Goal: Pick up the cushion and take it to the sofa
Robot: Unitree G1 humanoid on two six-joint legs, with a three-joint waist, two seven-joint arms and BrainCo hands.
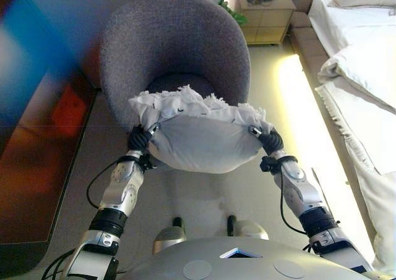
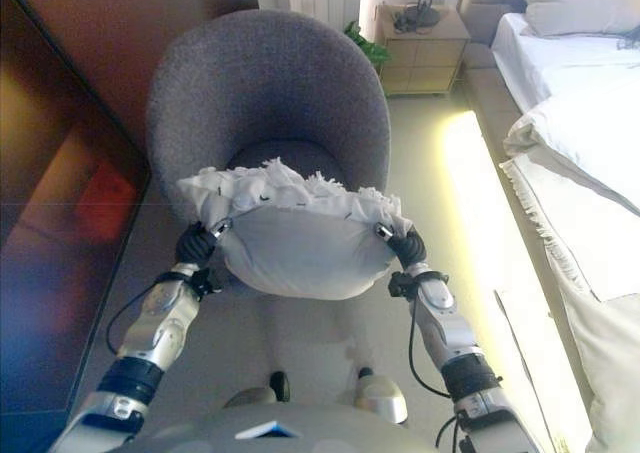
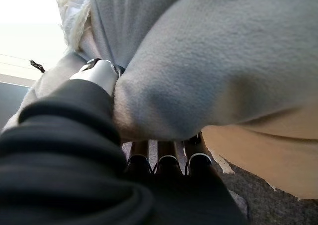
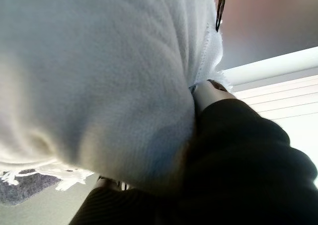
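A white cushion point(image 1: 201, 141) with a fringed upper edge hangs in the air between my two hands, just in front of the seat of a grey round armchair point(image 1: 173, 45). My left hand point(image 1: 141, 138) grips its left end, with the thumb point(image 3: 97, 75) on top and the fingers point(image 3: 164, 160) curled beneath. My right hand point(image 1: 270, 141) grips the right end in the same way; its thumb point(image 4: 206, 91) presses into the cushion point(image 4: 89, 76), and the fingers are mostly hidden under the fabric.
A bed point(image 1: 359, 63) with white bedding runs along the right side. A light wooden nightstand point(image 1: 269, 17) stands at the back right. A dark glossy cabinet point(image 1: 31, 156) lines the left. Pale floor lies between the armchair and the bed.
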